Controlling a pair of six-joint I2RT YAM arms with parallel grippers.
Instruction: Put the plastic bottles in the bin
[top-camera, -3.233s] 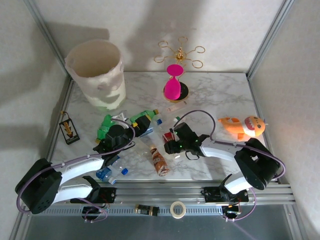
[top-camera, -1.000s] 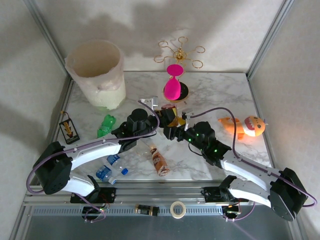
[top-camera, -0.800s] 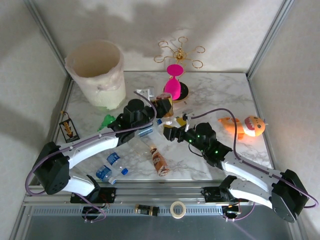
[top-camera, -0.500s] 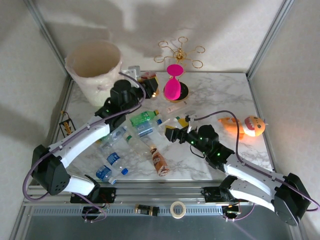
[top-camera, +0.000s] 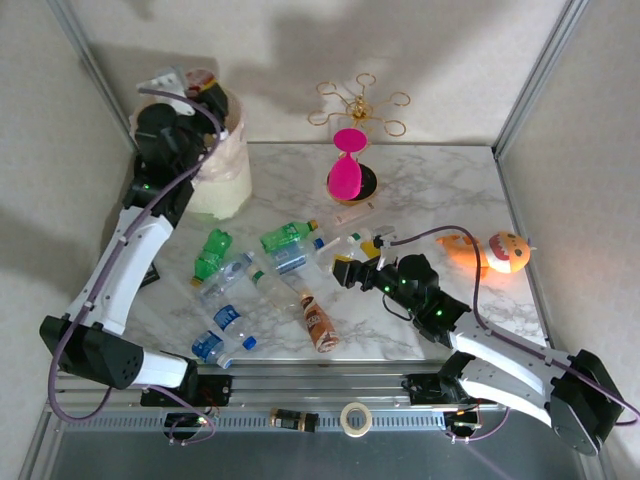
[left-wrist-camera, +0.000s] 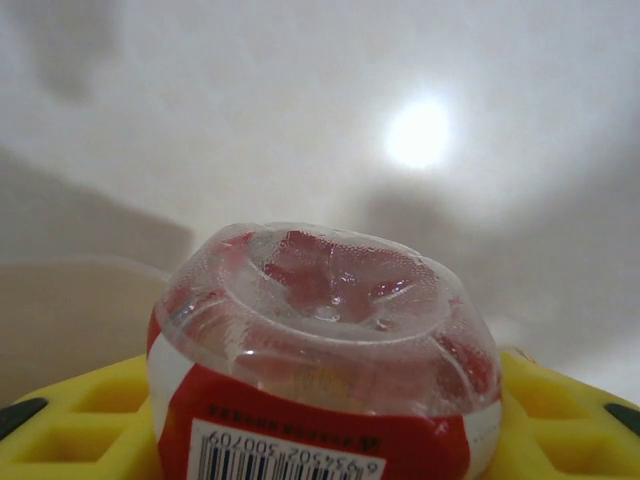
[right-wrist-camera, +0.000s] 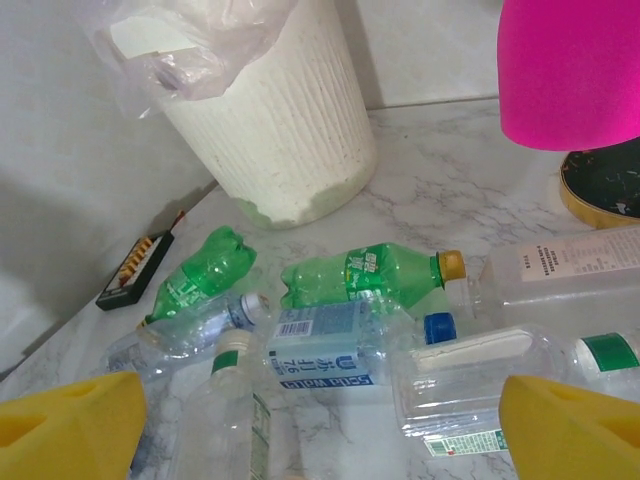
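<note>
Count: two green bottles (top-camera: 209, 253), one brown bottle (top-camera: 318, 322), one red-labelled bottle (left-wrist-camera: 320, 330), at least five clear bottles (top-camera: 290, 258) — one bin (top-camera: 226, 183) at ten o'clock — one plush toy (top-camera: 495, 252) at three.

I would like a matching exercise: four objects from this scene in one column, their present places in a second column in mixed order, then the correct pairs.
1. red-labelled clear plastic bottle
2. brown plastic bottle
3. orange plush toy
4. pink hourglass-shaped object

A. standing at the back of the marble table
B. lying near the table's front edge
C. held by the left gripper over the round cream bin
D. lying at the table's right side

Pairs: 1-C, 2-B, 3-D, 4-A
</note>
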